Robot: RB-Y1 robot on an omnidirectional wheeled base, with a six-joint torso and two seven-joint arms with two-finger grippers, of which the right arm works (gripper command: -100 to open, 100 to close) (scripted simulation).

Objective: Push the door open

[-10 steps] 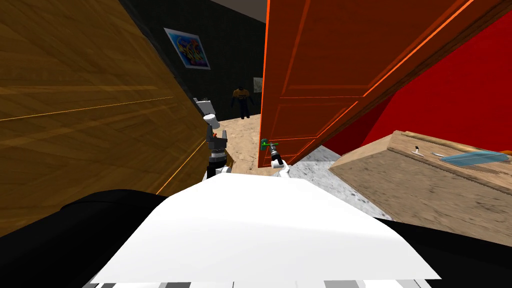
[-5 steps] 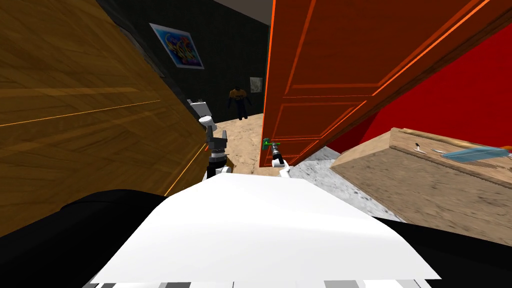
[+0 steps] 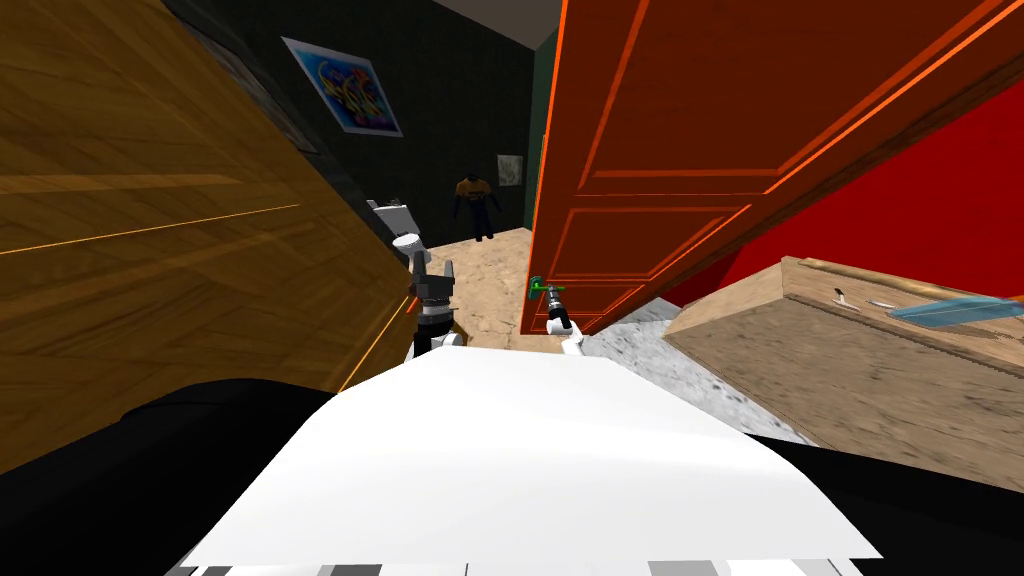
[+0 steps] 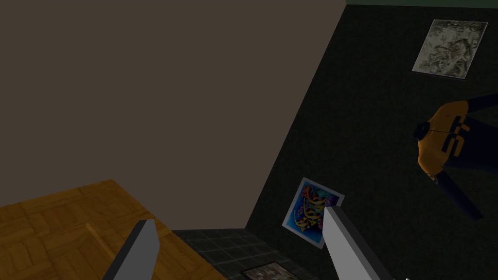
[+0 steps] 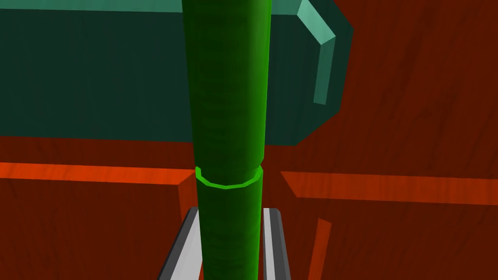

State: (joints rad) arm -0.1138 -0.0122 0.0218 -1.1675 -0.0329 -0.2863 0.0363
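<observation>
The orange-red panelled door (image 3: 690,130) stands ajar, its free edge near the middle of the head view. A green lever handle (image 3: 541,291) sticks out near its lower edge. My right gripper (image 3: 549,297) is at that handle. In the right wrist view the green handle (image 5: 228,121) runs between my two fingers (image 5: 187,248), which press its sides, with a dark teal plate (image 5: 97,73) behind it on the door (image 5: 413,146). My left gripper (image 3: 432,267) is raised left of the door gap, and its fingers (image 4: 141,250) stand wide apart with nothing between them.
A large brown wooden panel (image 3: 150,210) rises close on my left. A wooden counter (image 3: 850,350) with a blue object (image 3: 950,308) stands at right, before a red wall (image 3: 900,220). Through the gap lie a tan floor (image 3: 490,270), a dark wall with a poster (image 3: 343,85) and a standing figure in an orange top (image 3: 475,195).
The door's free edge has swung further away, widening the gap. My right gripper has followed with the handle in it. The view has shifted a little; the left arm holds its pose.
</observation>
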